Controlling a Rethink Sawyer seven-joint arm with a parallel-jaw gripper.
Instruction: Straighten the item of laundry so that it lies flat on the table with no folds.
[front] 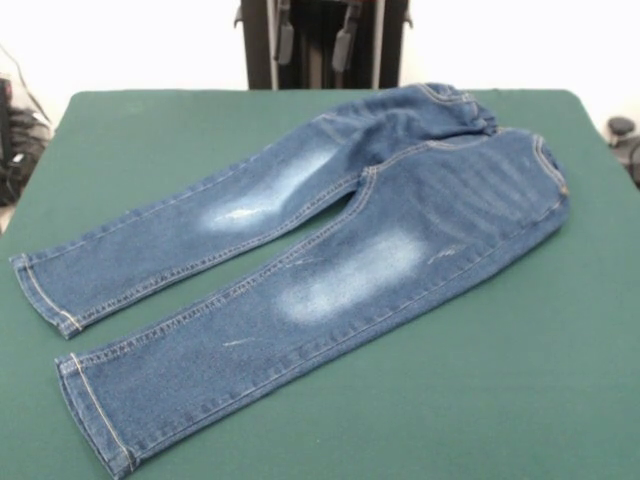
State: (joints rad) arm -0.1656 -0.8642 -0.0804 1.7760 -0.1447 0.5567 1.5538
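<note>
The item of laundry, a small pair of blue denim jeans (pixel 330 250), lies spread on the dark green table (pixel 520 380). Its waistband is at the far right and both legs run toward the near left, slightly apart. Faded whitish patches show on both thighs. The waistband's far end looks a little bunched; the legs lie smooth with both hems showing. My gripper (pixel 315 42) hangs at the top edge in front of the black pedestal, drawn back above the table's far edge. Its two grey fingertips (pixel 285 42) stand apart with nothing between them, clear of the jeans.
The robot's black pedestal (pixel 325 70) stands behind the table's far edge. Cables and dark gear (pixel 15 140) sit off the table's left side, and a dark object (pixel 622 130) off its right side. Bare green table surface lies at the right and near right.
</note>
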